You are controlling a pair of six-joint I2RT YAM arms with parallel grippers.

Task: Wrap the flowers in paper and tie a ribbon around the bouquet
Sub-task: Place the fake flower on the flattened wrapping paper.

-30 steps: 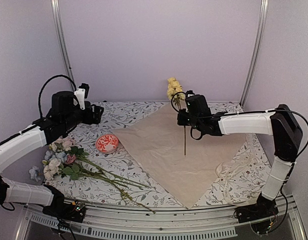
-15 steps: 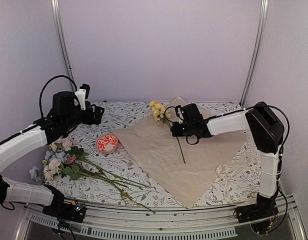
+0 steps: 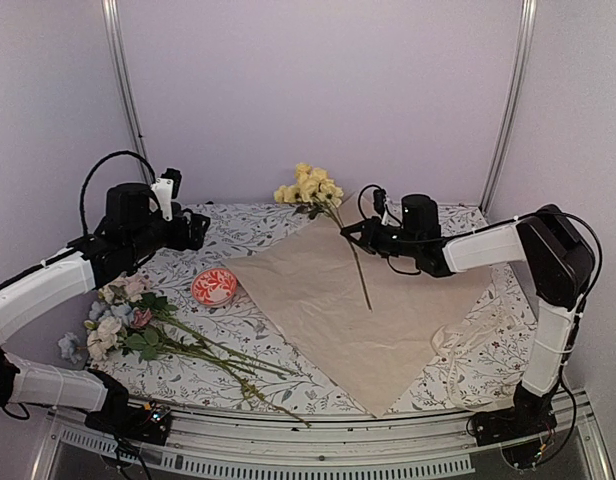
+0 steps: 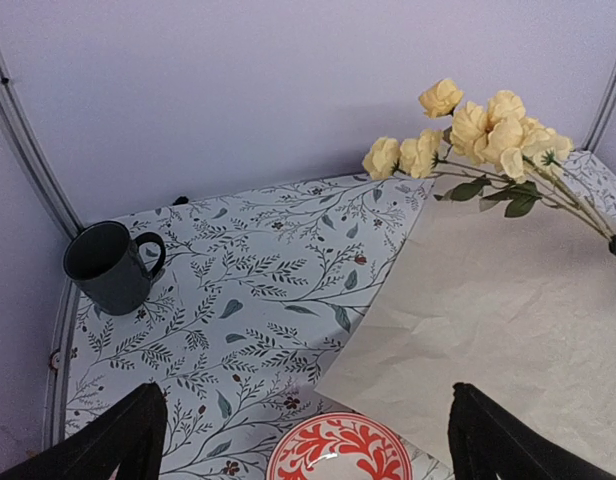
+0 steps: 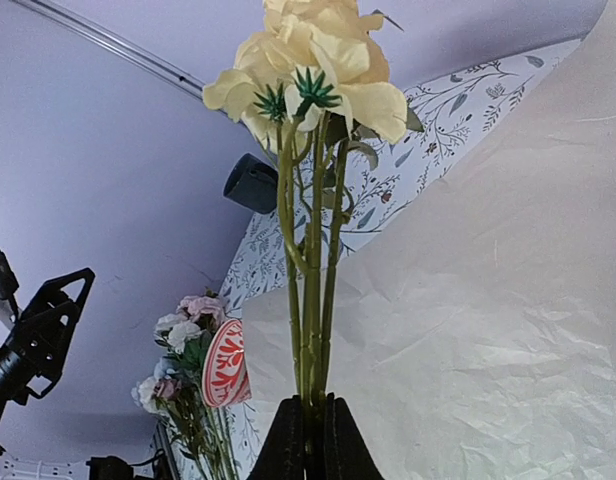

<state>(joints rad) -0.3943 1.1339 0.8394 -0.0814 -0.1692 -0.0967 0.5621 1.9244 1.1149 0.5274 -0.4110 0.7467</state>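
Tipped the yellow flower spray (image 3: 308,188) over within the last second: upright above the paper (image 3: 328,310) then, slanted now, with blooms out past the sheet's far corner and the stem's tail low over its middle. Cannot tell whether that tail touches the sheet.

Gripped throughout by the right hand (image 3: 361,232), pressed together partway along the green stems, as seen plainly from the right wrist. Suggests a first placement nearly done, with only a lowering and a release wanted.

Left the remaining flowers (image 3: 138,325) heaped at the near left of the bench (image 3: 258,225), beside the red-and-white dish (image 3: 214,286) and off the sheet. Kept the left hand (image 3: 193,228) spread wide and empty, hovering over the far left as before. Left the ribbon (image 3: 453,345) loose at the right, by the paper's edge, untouched.

Much to do yet: gathering, wrapping, tying.
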